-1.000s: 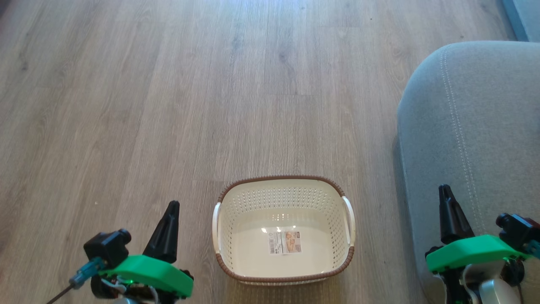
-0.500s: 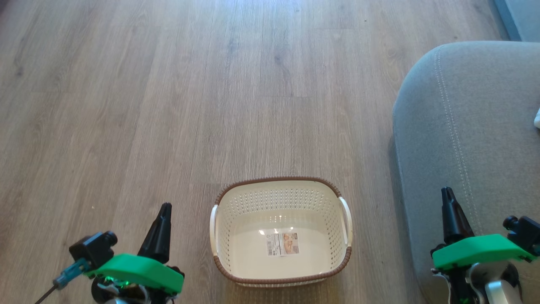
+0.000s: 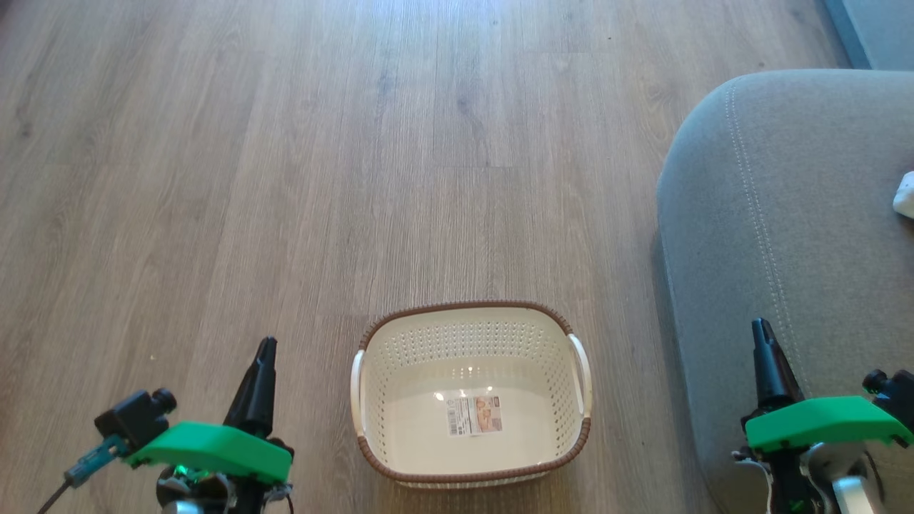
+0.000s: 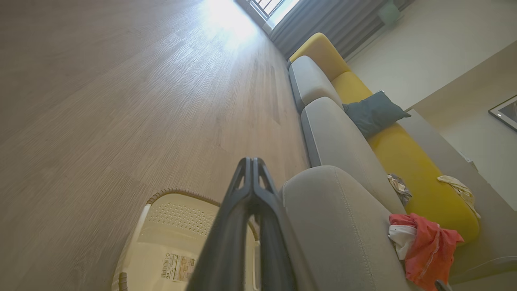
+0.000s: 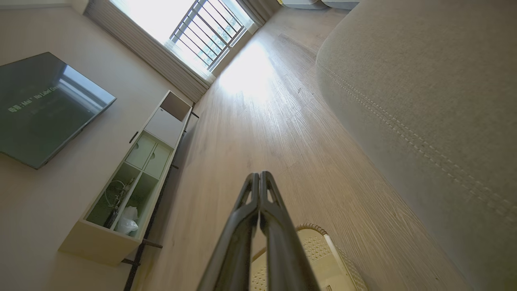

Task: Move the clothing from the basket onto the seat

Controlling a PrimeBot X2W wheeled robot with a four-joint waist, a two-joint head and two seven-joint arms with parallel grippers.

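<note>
1. The left gripper hangs over the pale wood-plank floor, just left of the basket. Its two long dark fingers are pressed tip to tip and carry nothing, as the left wrist view confirms.
2. The small oval cream plastic basket, with perforated walls and a brown woven-look rim, stands on the floor between the two grippers, its long axis running left to right. Inside it lies only the paper label on its bottom.
3. The right gripper is likewise closed and empty. It hovers over the near corner of the seat, well right of the basket.
4. The large grey upholstered seat carries the clothing, a crumpled heap of bright red fabric with white panels and no clear long axis. It lies toward the back of the cushion. The white scrap at the head view's right edge is probably part of it. The load therefore lies to the right of both grippers, nearer the right arm, and the transfer is still to be done.
</note>
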